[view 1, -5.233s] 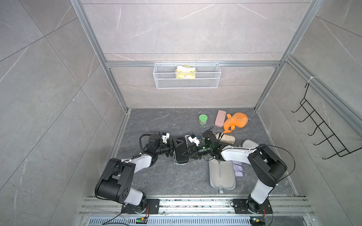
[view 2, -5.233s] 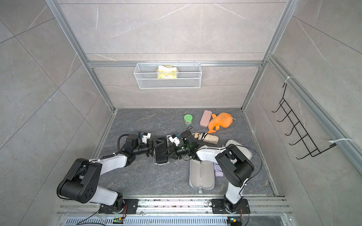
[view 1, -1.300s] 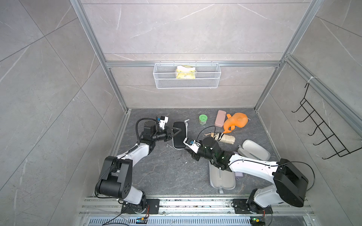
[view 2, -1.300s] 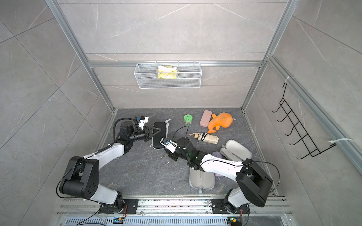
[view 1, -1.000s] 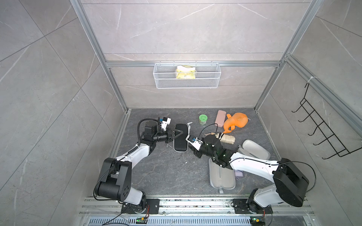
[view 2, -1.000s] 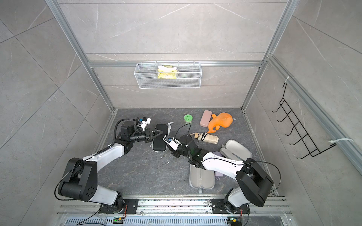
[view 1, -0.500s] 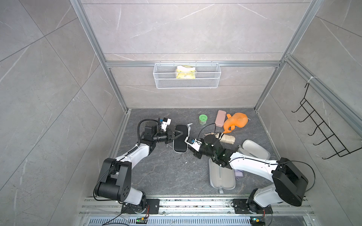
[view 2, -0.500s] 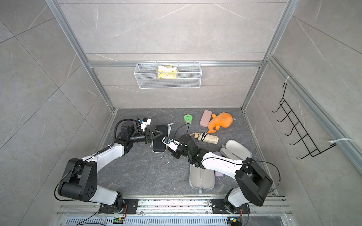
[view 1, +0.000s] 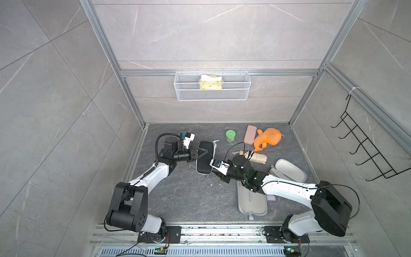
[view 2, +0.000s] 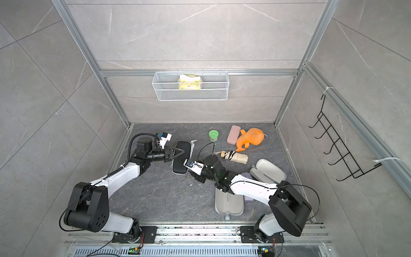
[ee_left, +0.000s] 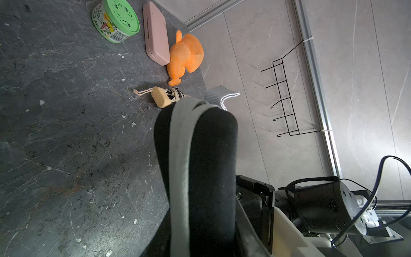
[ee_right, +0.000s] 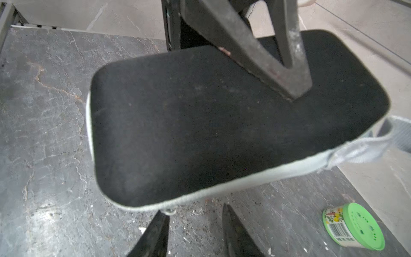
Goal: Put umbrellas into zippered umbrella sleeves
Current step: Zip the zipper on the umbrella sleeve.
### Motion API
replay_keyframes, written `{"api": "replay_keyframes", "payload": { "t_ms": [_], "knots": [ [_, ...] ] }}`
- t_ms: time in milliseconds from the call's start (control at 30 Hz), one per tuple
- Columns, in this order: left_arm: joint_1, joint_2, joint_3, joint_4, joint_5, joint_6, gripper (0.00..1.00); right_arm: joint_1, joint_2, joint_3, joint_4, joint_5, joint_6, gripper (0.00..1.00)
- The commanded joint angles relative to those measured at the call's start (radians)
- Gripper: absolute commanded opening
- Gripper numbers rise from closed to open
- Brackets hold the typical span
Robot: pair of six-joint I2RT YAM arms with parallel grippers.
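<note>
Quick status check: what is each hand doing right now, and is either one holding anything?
Left hand: closed on the black sleeve.
Right hand: open and empty, at the sleeve's zip edge.

1 umbrella sleeve point(view 1: 205, 158) is at the left; tin point(view 1: 230, 135), oblong case point(view 1: 250, 134) and plush toy point(view 1: 268, 140) line the worktop's point(view 1: 189, 200) back, a folded umbrella point(view 1: 255, 156) before them, 2 open sleeves point(view 1: 289, 170) point(view 1: 251, 204) front-right.

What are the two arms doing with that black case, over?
Left gripper clamped on the black sleeve. Right gripper open at its grey zip edge, holding nothing. The sleeve is between them; green tin stands clear.
</note>
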Motion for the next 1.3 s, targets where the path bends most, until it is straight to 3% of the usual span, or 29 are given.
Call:
{"api": "replay_keyframes", "payload": {
  "t_ms": [0, 433, 667, 1000, 1267],
  "knots": [
    [-0.004, -0.055, 0.045, 0.055, 0.017, 0.039, 0.02, 0.015, -0.013, -0.042, 0.064, 0.008, 0.071, 0.42],
    [-0.012, -0.046, 0.036, 0.063, 0.003, 0.045, 0.01, 0.043, 0.003, -0.002, 0.076, 0.033, 0.089, 0.39],
    [-0.012, -0.04, 0.036, 0.065, 0.001, 0.04, 0.0, 0.049, 0.001, -0.006, 0.097, 0.035, 0.113, 0.27],
    [-0.012, -0.047, 0.037, 0.075, -0.061, 0.034, 0.0, 0.068, -0.007, -0.003, 0.055, 0.073, 0.096, 0.01],
    [-0.002, -0.068, -0.006, 0.204, -0.217, -0.029, 0.0, 0.132, -0.019, -0.028, 0.004, 0.141, 0.101, 0.0]
  ]
}}
